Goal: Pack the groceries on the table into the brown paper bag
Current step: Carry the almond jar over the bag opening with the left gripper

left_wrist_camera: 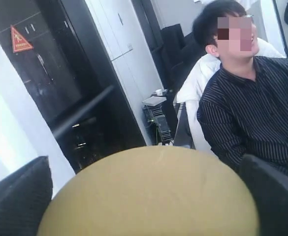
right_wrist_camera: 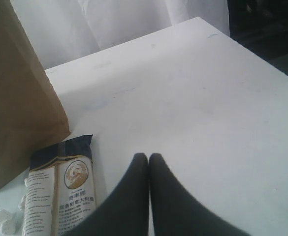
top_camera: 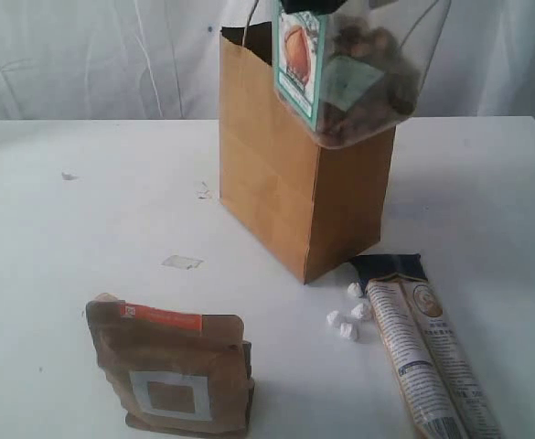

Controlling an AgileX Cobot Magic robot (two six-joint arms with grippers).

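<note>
In front of the upper part of the brown paper bag [top_camera: 267, 192], the gold-lidded clear jar [top_camera: 358, 73] hangs tilted, its printed label facing the exterior camera and its base well below the bag's rim. The left fingers [left_wrist_camera: 18, 196] stand spread wide to either side of the rounded gold lid, which fills the space between them in the left wrist view. They clamp the jar by its top, which leaves the body free to go down into the bag. The base is not yet over the opening but in front of it. By my reading, this is the step of carrying the jar up and over the bag's mouth.

The bag stands upright near the middle of the white counter [top_camera: 66, 229], mouth up, well placed to take things from above. Just beside its near corner lie the long beige printed packet [top_camera: 427, 357] and a few small white lumps [top_camera: 345, 320]. The brown pouch with orange strip [top_camera: 171, 375] stands upright, well apart at the front. Both of these are yet to be packed.

The right fingers [right_wrist_camera: 134, 196] are pressed together on nothing, hovering over bare counter near the packet's dark end, likely parked clear of the bag.
</note>
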